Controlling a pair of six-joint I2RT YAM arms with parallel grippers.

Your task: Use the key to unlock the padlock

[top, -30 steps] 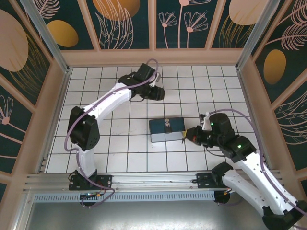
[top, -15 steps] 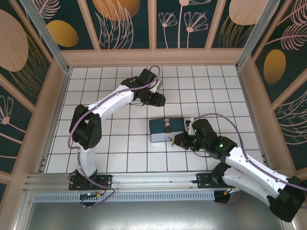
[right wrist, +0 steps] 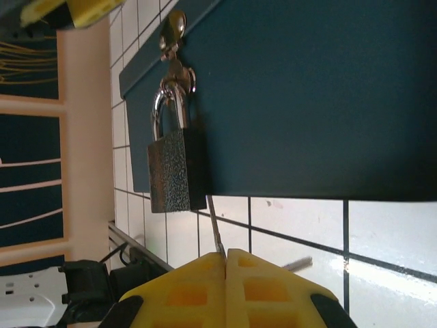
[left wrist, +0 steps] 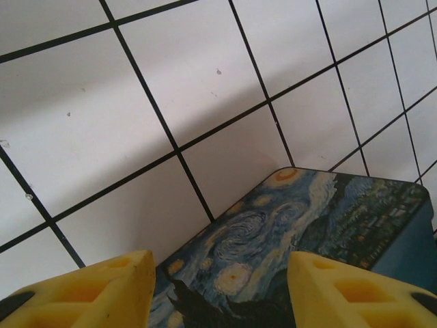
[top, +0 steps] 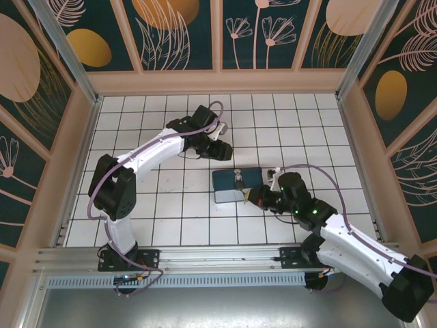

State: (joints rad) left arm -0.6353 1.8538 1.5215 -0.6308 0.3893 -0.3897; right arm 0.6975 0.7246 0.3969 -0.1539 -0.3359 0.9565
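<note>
Dark speckled padlock (right wrist: 177, 171) with a steel shackle hangs on the painted tin box's (right wrist: 307, 102) front hasp (right wrist: 174, 31). Right gripper (right wrist: 225, 258) just swung in close, pinching the thin silver key (right wrist: 216, 229) with its tip right at the lock's underside. Left gripper (left wrist: 220, 265) hovers open above the box. Insertion's next, probably.

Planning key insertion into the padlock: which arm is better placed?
Right. The right hand is shut on the key, tip close under the padlock. The left hand hangs open above the tin box, holding nothing.
</note>
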